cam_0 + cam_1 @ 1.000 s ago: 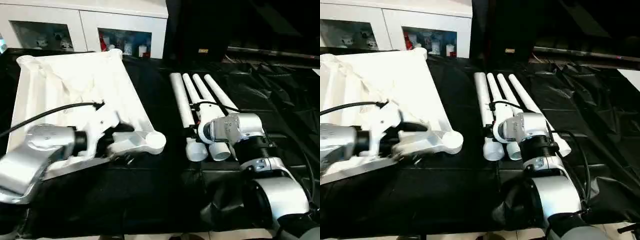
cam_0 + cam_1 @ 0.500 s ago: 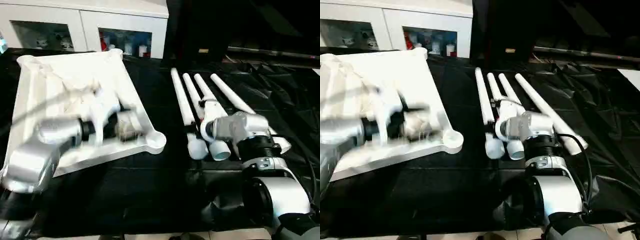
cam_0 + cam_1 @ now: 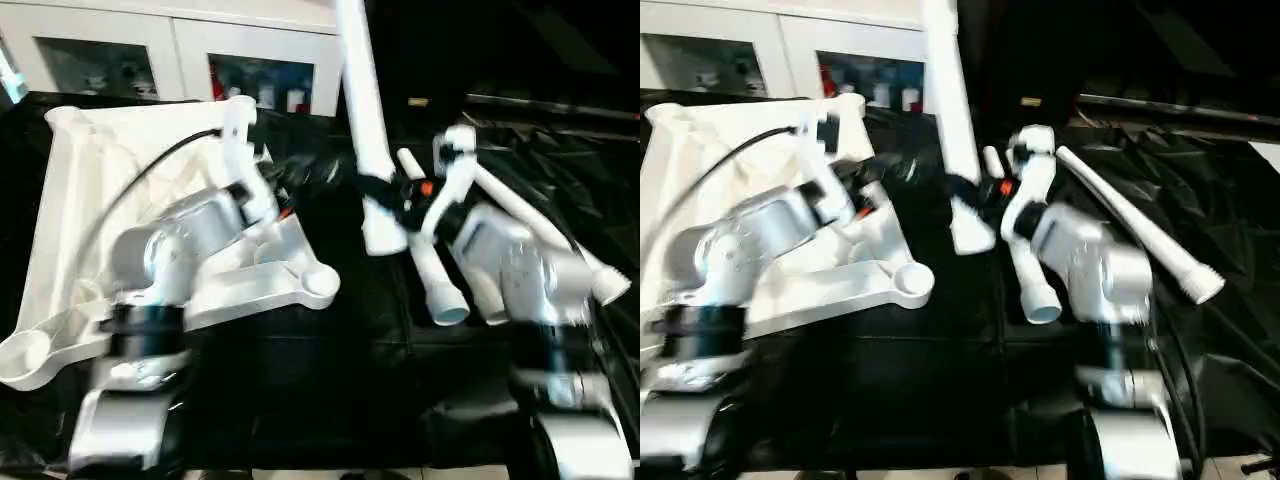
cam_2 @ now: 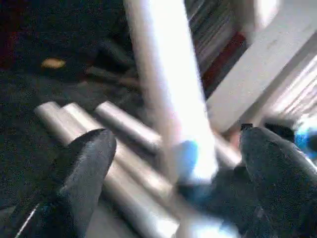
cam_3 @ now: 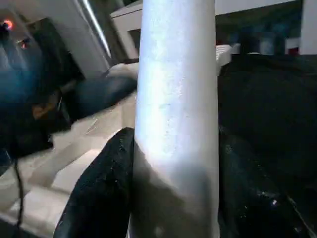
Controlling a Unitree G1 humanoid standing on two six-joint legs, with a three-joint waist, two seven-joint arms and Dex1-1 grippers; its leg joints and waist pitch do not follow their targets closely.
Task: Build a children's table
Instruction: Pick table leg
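The right gripper point(image 5: 173, 193) has its black fingers point(image 5: 99, 188) closed around one white leg point(image 3: 362, 130), holding it almost straight up above the black surface point(image 3: 330, 370). The left gripper point(image 4: 173, 163) has its fingers point(image 4: 84, 163) wide open, holding nothing. The white tabletop point(image 3: 90, 190) lies on the left. Three other legs point(image 3: 435, 275) lie on the right.

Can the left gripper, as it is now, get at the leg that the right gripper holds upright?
Probably yes. The left gripper is open and faces the raised leg held in the right gripper, and nothing stands between them.
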